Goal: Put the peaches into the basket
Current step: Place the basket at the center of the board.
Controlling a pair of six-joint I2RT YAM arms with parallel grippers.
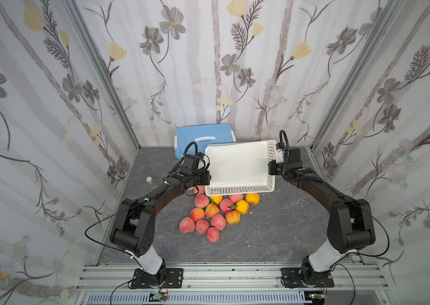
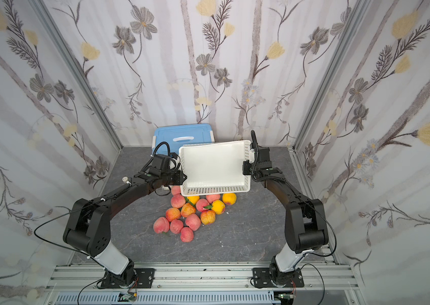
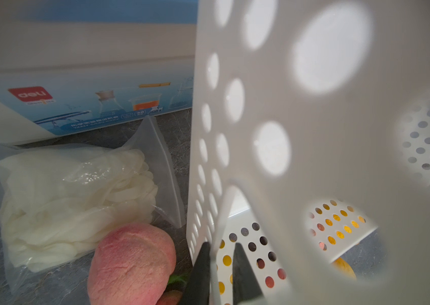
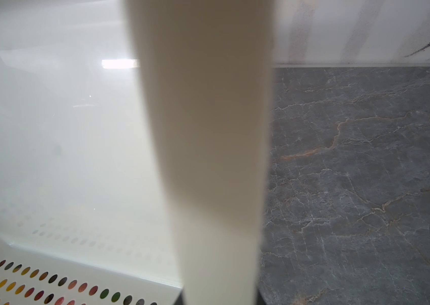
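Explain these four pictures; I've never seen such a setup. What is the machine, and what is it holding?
Two black robot arms stand at a grey table. Two pictures look down from overhead; the other two come from cameras on the arms' wrists. The left claw and right claw each pinch an end wall of the empty white basket, holding it tilted, partly over the peaches, which lie clustered on the table. Farther back sit a blue-lidded box and a plastic bag.

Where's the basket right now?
In both top views the basket is held tilted mid-table between the left gripper and right gripper, over the far edge of the peaches, just in front of the blue-lidded box.
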